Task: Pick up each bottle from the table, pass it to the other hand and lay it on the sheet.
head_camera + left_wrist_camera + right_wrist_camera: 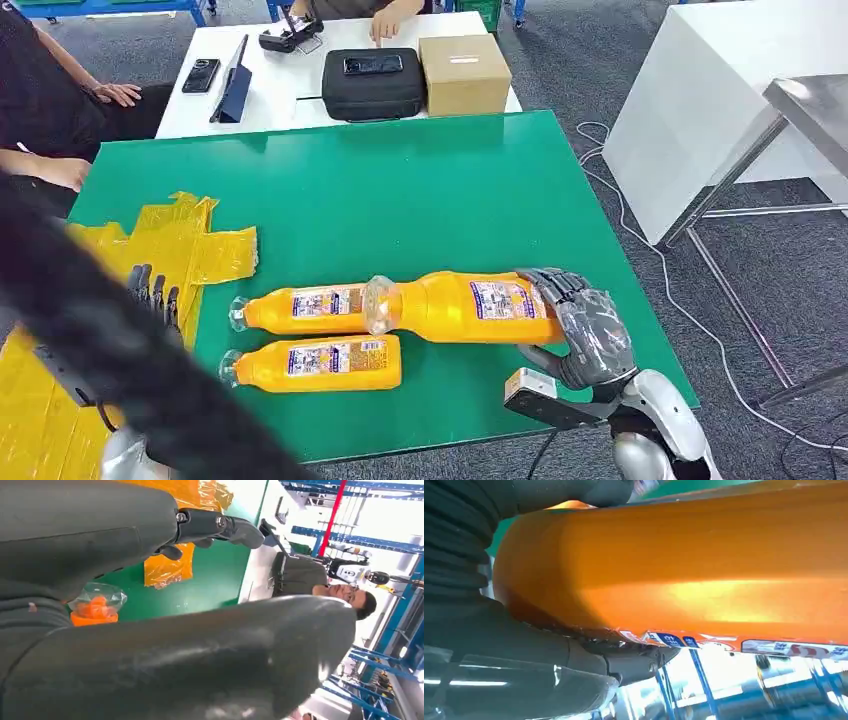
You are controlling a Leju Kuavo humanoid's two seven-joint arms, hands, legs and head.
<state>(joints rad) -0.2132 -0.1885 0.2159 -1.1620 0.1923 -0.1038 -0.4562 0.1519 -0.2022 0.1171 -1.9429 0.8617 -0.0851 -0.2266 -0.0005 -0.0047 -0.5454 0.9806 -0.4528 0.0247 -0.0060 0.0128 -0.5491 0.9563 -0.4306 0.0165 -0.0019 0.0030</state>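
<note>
Head view: three orange bottles, clear plastic wrap over the caps, white/blue/orange labels, print too small to read. Right hand (585,330) grips the base end of the held bottle (465,307), fingers wrapped over it, thumb under; bottle lies roughly level, cap end pointing away from the hand toward the other two. Second bottle (305,311) lies on the green table (400,200) just past the held one's cap, third bottle (315,363) just beside it, nearer the robot. Left hand (155,295) over the yellow sheet (190,245), well apart from the bottles, dark fingers apart, nothing in it. Black case (372,85) and cardboard box (464,73) on the far white table

Left wrist view: left hand (215,527) fingers extended, thumb spread, holds nothing; a wrapped orange cap (95,605) close by, sheet (170,565) beyond the fingers

Right wrist view: held bottle (684,570) pressed into the right hand (514,650), label edge visible, blue characters unreadable
</note>
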